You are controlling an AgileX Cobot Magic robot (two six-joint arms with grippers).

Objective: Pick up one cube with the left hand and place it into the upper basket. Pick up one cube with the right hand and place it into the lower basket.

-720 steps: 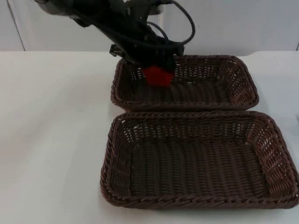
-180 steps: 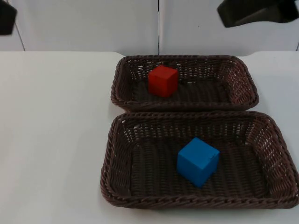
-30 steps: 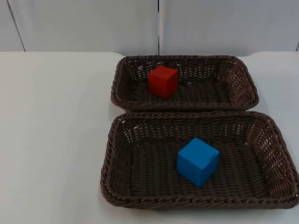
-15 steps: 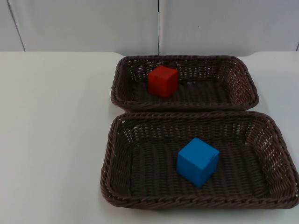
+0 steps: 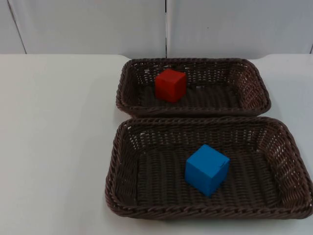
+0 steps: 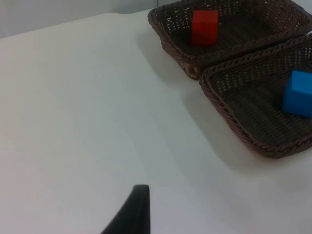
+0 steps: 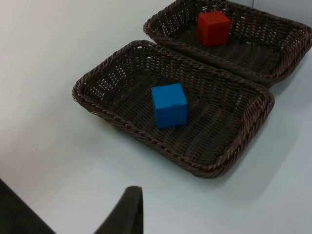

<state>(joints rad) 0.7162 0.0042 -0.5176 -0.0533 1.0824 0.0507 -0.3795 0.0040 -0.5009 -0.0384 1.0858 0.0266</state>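
Left gripper is held above the bare white table, clear of everything, and whether it is spread or pressed together cannot be told; nothing is seen to be held by it. Right gripper is likewise held over bare table with nothing seen in it, and it is open. Two baskets are counted, both brown wicker and rectangular, set long side to long side with their rims touching or very nearly so. Two cubes are counted, one red and one blue, one to each basket. The red cube is seated on the floor of the upper basket, toward that basket's left half and near its back wall. The blue cube is seated on the floor of the lower basket, about at its middle and turned a little out of line with the walls. From the left gripper, both baskets are found ahead and off to its right, well apart from it, the upper one farther off. From the right gripper, the lower basket is met first, ahead and near, with the upper basket lying beyond it. A grey wall is seen behind the table.
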